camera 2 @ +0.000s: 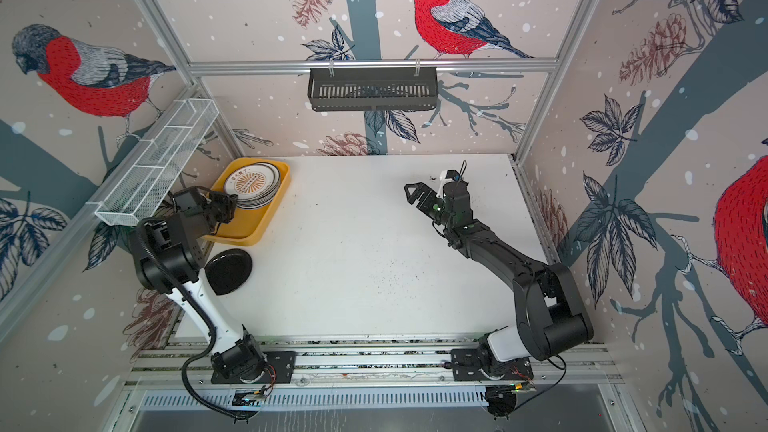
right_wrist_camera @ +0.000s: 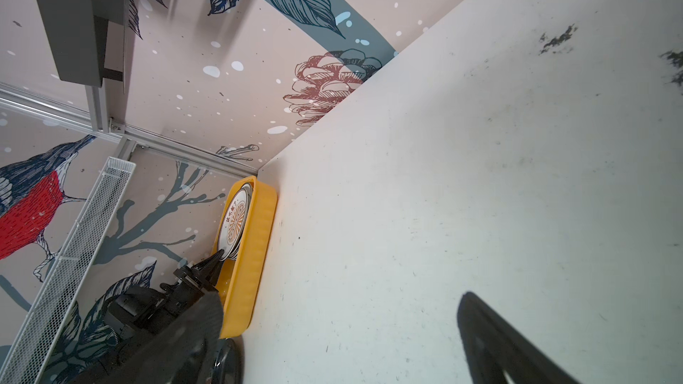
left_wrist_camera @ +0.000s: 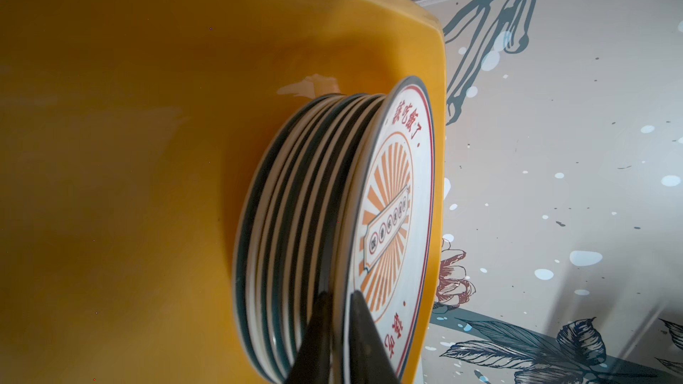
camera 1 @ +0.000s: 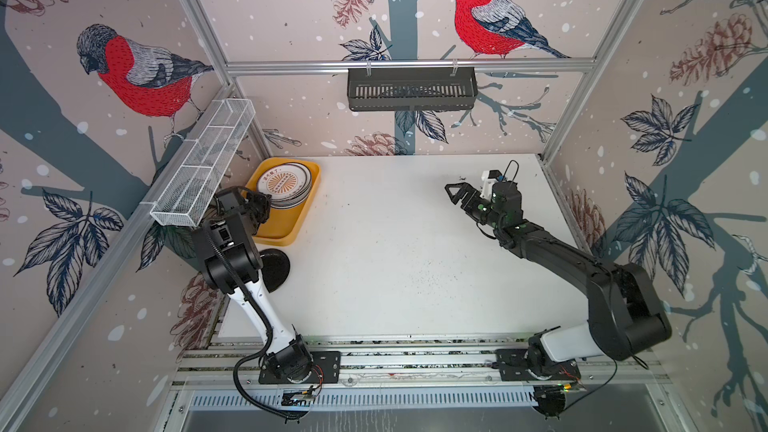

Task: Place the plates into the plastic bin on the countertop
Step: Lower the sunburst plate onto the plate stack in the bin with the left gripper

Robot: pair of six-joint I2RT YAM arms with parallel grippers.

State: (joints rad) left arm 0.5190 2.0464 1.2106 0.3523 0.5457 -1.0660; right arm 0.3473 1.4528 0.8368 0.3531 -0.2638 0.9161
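Note:
A stack of several plates [camera 1: 284,184] [camera 2: 251,184] lies in the far end of the yellow plastic bin [camera 1: 291,220] [camera 2: 259,222] at the back left of the countertop [camera 1: 395,243]. The top plate [left_wrist_camera: 391,197] shows an orange sunburst. My left gripper [camera 1: 264,203] [left_wrist_camera: 338,291] is at the stack's near side, shut on the top plate's rim, one finger under it and one over it. A black plate [camera 1: 275,270] [camera 2: 228,271] lies on the countertop in front of the bin, partly hidden by my left arm. My right gripper [camera 1: 457,195] [right_wrist_camera: 342,297] hangs open and empty over the back right.
A white wire-mesh basket [camera 1: 203,164] hangs on the left rail, just above my left arm. A black slotted rack [camera 1: 411,89] hangs on the back rail. Aluminium rails [camera 1: 415,357] run along the front edge. Dark specks mark the white top.

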